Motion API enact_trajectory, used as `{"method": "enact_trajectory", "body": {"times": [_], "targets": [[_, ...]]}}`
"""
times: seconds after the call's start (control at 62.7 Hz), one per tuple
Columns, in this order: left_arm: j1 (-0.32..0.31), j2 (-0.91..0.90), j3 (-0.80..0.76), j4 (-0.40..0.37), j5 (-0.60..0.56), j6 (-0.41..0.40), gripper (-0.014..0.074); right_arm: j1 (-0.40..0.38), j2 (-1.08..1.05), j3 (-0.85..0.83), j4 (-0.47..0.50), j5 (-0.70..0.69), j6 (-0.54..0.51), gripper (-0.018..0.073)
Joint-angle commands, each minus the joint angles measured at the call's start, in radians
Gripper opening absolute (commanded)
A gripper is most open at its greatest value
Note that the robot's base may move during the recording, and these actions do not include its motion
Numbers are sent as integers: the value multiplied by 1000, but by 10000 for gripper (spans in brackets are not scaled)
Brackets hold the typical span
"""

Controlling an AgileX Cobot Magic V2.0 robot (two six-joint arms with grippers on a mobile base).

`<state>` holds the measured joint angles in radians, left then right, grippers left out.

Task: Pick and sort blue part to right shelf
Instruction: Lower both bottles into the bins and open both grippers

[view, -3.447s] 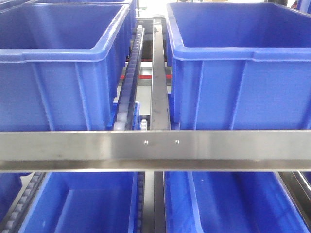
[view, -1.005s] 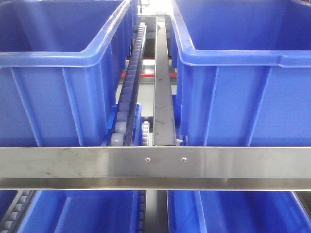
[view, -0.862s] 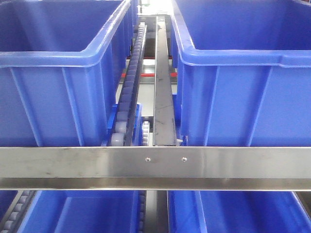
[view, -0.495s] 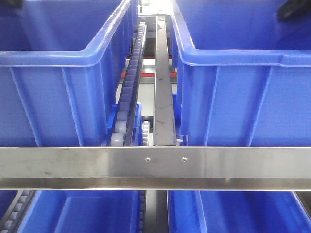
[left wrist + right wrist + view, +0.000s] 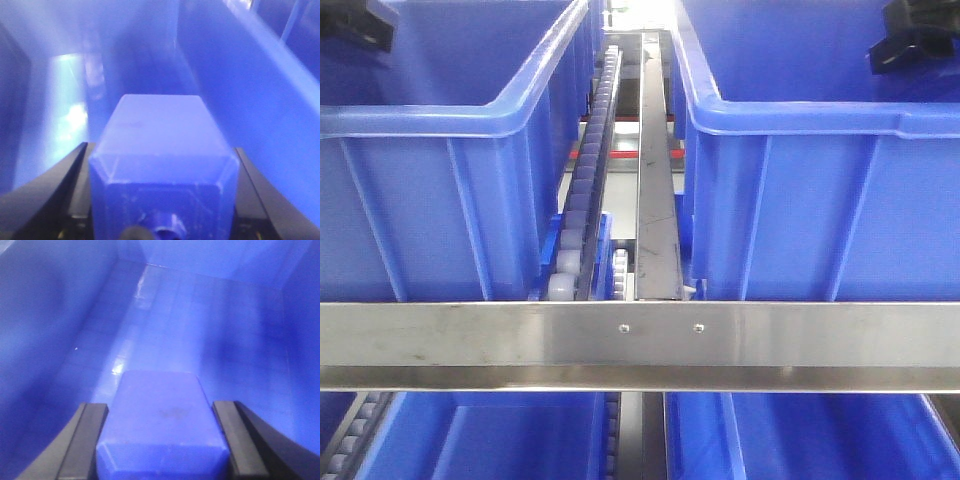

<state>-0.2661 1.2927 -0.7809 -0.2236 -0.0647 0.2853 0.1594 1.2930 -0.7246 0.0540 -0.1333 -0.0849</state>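
We are in front of the big shiny steel rack with white roller rails (image 5: 582, 170) and a flat steel front bar (image 5: 640, 335), the right shelf of our job. On it sit two large blue plastic tubs, the left tub (image 5: 450, 200) and the right tub (image 5: 820, 190), with more blue tubs on the level below (image 5: 490, 435). Our two black pincers peek in at the top corners of the front view, the left pincer (image 5: 355, 22) over the left tub and the right pincer (image 5: 912, 38) over the right tub. Each one has its fingers closed snugly on a solid blue plastic block with slanted sides: the left one holds a blue part (image 5: 162, 150) between its dark fingers (image 5: 57, 192), and the right one holds a second blue part (image 5: 160, 425) the same way. Both blocks hang inside the tubs, above the smooth blue tub floor (image 5: 200, 320). We think we are at the putting-down step. Next, we should go lower, gently, stay away from the tub walls, and then let go. Of the room we see only a bright strip far behind the rack.
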Motion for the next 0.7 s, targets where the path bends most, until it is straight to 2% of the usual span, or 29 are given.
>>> {"method": "enact_trajectory", "body": {"times": [0.0,0.144,0.255,0.415,0.479,0.574,0.686], "targets": [[-2,-18,-36,-8,-101,-1,438,2,-26,-40,-4,-96,-8,431],[-2,-18,-36,-8,-101,-1,574,2,-26,-40,-4,-96,-8,505],[-2,-18,-36,-8,-98,-1,577,2,-26,-40,-4,-96,-8,575],[-2,-20,-36,-8,-98,-1,573,2,-28,-40,-3,-94,-8,581],[-2,-29,-36,-5,-98,-1,548,2,-42,-40,-3,-81,-8,580],[-2,-58,-36,-1,-91,-1,466,-1,-84,-40,-3,-48,-8,543],[7,-102,-36,-1,-55,-1,295,-16,-140,-40,-3,-9,-8,419]]}}
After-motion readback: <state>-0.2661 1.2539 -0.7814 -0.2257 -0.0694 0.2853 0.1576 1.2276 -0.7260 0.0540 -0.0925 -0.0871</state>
